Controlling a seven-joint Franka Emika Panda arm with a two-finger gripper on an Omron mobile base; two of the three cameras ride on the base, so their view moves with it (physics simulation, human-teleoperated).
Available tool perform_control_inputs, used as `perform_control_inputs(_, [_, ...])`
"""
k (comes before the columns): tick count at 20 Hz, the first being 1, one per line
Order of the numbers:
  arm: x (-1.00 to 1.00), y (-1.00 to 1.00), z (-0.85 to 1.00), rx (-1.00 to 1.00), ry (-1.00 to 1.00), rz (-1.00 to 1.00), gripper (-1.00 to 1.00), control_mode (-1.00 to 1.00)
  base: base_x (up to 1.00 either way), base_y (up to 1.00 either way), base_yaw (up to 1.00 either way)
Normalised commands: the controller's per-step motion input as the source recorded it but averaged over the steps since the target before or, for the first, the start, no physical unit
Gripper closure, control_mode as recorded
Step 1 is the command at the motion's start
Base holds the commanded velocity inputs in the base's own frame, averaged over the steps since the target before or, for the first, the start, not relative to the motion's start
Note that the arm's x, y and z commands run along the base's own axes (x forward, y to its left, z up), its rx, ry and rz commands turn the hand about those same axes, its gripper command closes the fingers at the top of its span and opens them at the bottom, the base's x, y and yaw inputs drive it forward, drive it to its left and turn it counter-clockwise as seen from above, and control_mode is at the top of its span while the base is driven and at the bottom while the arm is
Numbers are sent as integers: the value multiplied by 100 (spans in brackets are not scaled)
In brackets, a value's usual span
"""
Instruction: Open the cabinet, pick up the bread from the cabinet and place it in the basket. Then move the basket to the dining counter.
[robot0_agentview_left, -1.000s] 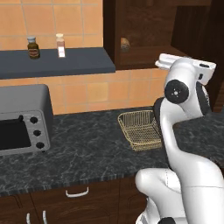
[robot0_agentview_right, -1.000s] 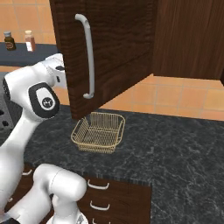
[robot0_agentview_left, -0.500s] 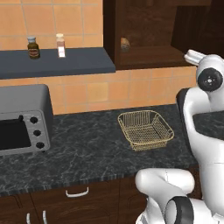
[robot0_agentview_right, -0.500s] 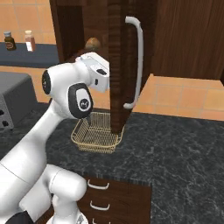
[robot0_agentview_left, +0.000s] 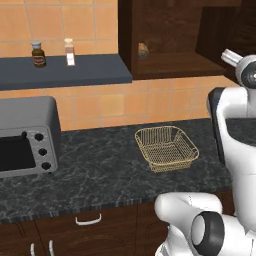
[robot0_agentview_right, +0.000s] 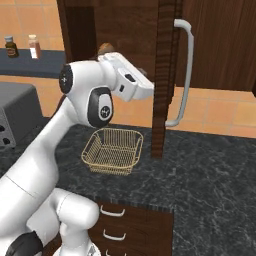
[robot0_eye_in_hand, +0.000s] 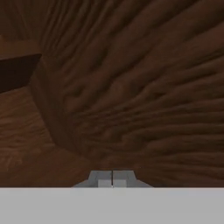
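The dark brown cabinet (robot0_agentview_left: 172, 30) stands open, its door (robot0_agentview_right: 163, 75) swung out edge-on with the silver bar handle (robot0_agentview_right: 185, 75) on its far side. The bread (robot0_agentview_left: 143, 49), a small brown bun, lies on the cabinet's shelf, and part of it (robot0_agentview_right: 104, 48) shows above my arm. Below it on the black worktop sits the golden wire basket (robot0_agentview_left: 166, 148), with nothing in it. My gripper (robot0_eye_in_hand: 112, 178) is shut with nothing between its fingertips, right up against the inner face of the door (robot0_eye_in_hand: 131, 87). The dining counter is out of view.
A grey toaster oven (robot0_agentview_left: 25, 135) stands at the left of the black speckled worktop (robot0_agentview_left: 100, 165). Two small bottles (robot0_agentview_left: 37, 53) stand on a dark wall shelf (robot0_agentview_left: 65, 70). Drawers with curved handles (robot0_agentview_right: 112, 212) run below the worktop. The open door juts out over the worktop.
The cabinet door has swung from about half open to wide open. My arm has swept to the right with it, hand against its inner side. Basket and bread have not moved.
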Motion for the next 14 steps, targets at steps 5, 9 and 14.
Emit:
perform_control_inputs(5, [-50, 56, 45, -10, 5, 36, 100, -100, 0, 0, 0])
perform_control_inputs(9, [-5, 76, 62, -10, 12, 43, 100, -100, 0, 0, 0])
perform_control_inputs(14, [19, 71, 15, -4, 25, 36, 100, -100, 0, 0, 0])
